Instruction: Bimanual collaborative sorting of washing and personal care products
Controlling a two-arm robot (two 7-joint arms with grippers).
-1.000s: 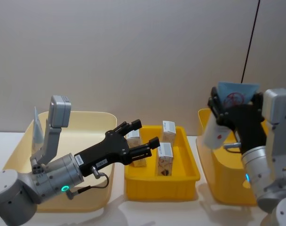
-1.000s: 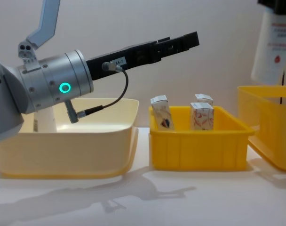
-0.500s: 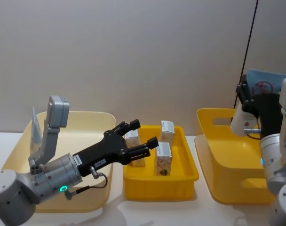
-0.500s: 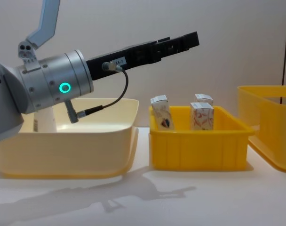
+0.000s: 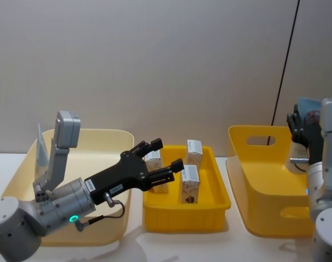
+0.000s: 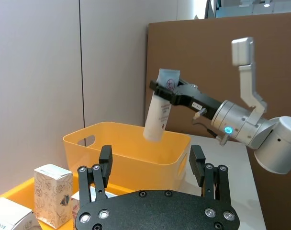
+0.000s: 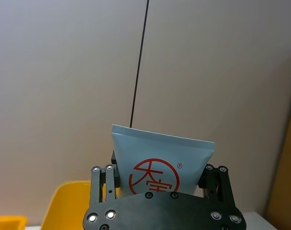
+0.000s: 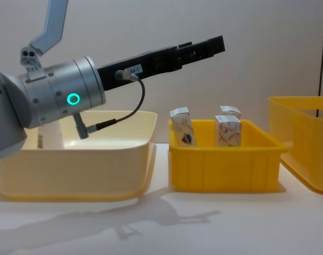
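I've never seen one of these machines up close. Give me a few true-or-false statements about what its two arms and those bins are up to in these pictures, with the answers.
1. The right gripper has a light-blue tube clamped in its jaws. True.
2. The left gripper has its jaws shut on a carton. False: its jaws are spread open and hold nothing, and it hovers above the bins.
3. Three small cartons stand in the middle yellow bin. True.
4. The tube is held over the cream bin. False: it hangs tilted above the large yellow bin on the robot's right.
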